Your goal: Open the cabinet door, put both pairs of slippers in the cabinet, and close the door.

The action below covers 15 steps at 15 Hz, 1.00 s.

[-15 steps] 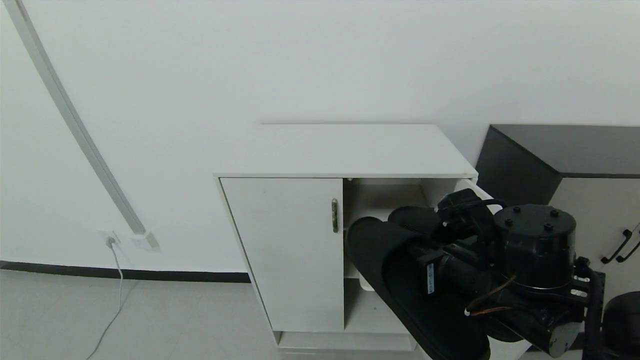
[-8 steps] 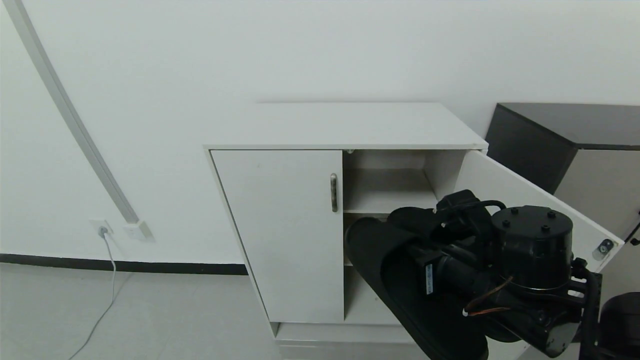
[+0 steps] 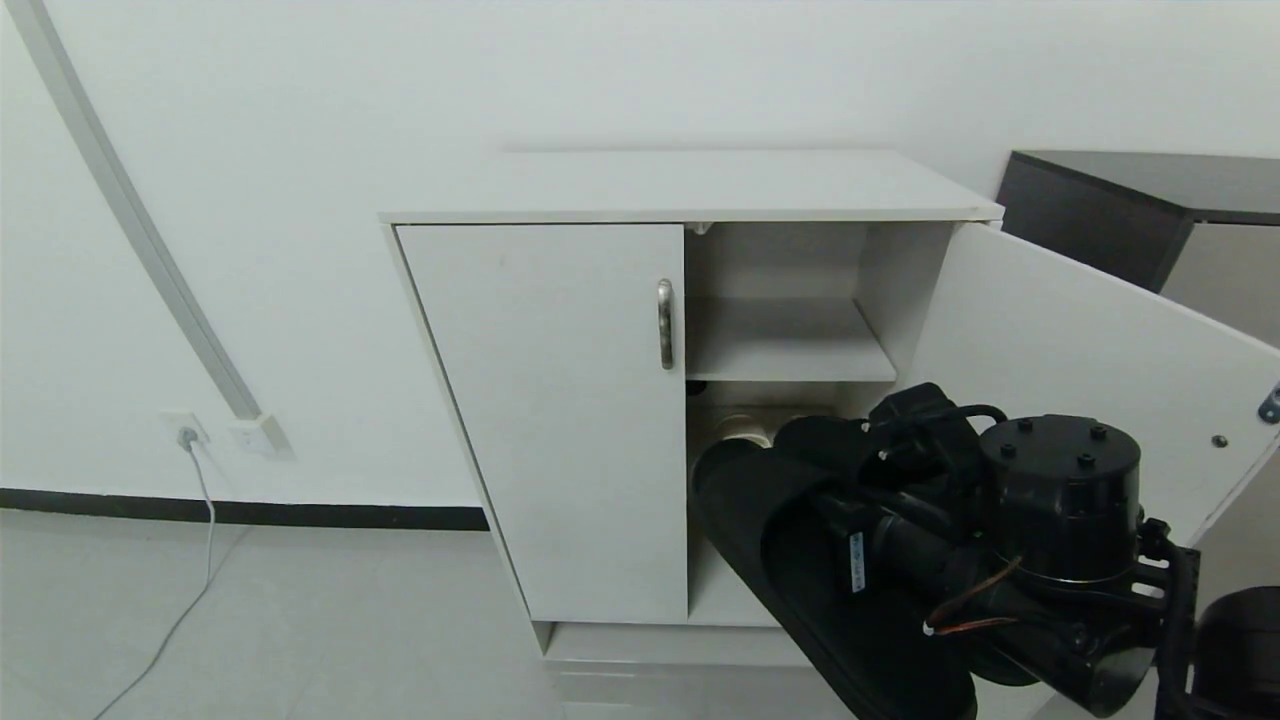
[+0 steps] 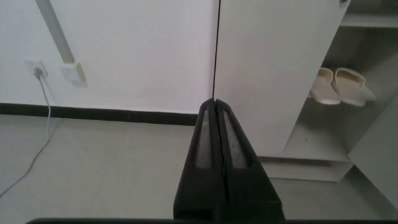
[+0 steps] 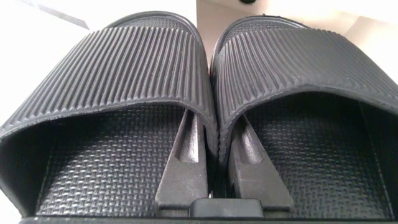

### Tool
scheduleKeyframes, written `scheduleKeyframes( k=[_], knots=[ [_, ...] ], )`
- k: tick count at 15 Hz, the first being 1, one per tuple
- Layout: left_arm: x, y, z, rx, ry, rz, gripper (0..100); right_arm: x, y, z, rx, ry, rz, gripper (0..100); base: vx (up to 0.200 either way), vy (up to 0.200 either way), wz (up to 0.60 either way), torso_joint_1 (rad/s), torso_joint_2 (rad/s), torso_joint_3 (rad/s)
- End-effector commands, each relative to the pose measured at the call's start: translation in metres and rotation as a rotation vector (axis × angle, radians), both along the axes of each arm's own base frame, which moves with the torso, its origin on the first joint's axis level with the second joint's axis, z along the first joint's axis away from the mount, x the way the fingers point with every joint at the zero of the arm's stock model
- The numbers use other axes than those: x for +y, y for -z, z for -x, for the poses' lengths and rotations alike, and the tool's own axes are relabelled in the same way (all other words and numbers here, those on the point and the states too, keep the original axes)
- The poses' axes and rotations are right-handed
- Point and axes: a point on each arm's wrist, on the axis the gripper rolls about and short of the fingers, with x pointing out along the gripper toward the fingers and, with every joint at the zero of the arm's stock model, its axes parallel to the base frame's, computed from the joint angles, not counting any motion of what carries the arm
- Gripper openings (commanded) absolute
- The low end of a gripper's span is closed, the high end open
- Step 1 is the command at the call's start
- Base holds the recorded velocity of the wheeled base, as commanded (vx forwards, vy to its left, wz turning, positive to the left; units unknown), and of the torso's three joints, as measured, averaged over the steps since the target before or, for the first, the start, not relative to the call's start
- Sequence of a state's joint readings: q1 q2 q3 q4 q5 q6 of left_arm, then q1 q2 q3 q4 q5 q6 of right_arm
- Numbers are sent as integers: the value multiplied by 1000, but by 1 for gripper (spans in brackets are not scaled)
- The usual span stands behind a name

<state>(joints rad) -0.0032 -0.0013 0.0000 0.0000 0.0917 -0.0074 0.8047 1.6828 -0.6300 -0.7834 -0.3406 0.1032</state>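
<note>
Our right fingers [image 5: 184,163] pinch the black slippers [image 3: 745,500] by their touching inner strap walls, before the open cabinet [image 3: 700,186]. We judge them light, soft and floppy. Our left fingers [image 4: 204,143] are closed and empty.

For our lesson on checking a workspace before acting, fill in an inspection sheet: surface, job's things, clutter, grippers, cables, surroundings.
Surface: grey floor, white cabinet standing on it.
Job's things: right door open, left door shut; beige slippers on a shelf inside; black slippers held before the opening.
Clutter: nothing seen.
Grippers: right gripper shut on the black slippers; left gripper shut, empty.
Cables: grey cable from a wall socket to the floor.
Surroundings: white wall, slanting grey conduit, dark cabinet at the right.
</note>
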Motion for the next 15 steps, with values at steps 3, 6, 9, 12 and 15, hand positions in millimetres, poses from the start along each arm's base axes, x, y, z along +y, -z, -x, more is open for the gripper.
scheduleKeyframes(
  k=[3,6,9,12,15],
  knots=[
    [0,0,0,1,0,0,0,0,1,0,-6,-2,0,0,0,0,0,-84,456,370],
    [0,0,0,1,0,0,0,0,2,1,-3,-2,4,0,0,0,0,-33,447,393],
    [0,0,0,1,0,0,0,0,2,1,-3,-2,4,0,0,0,0,-1,203,204],
    [0,0,0,1,0,0,0,-1,4,2,-5,-9,29,0,0,0,0,-2,24,15],
    [0,0,0,1,0,0,0,0,8,1,-3,-11,33,0,0,0,-400,2,-3,0]
  ],
)
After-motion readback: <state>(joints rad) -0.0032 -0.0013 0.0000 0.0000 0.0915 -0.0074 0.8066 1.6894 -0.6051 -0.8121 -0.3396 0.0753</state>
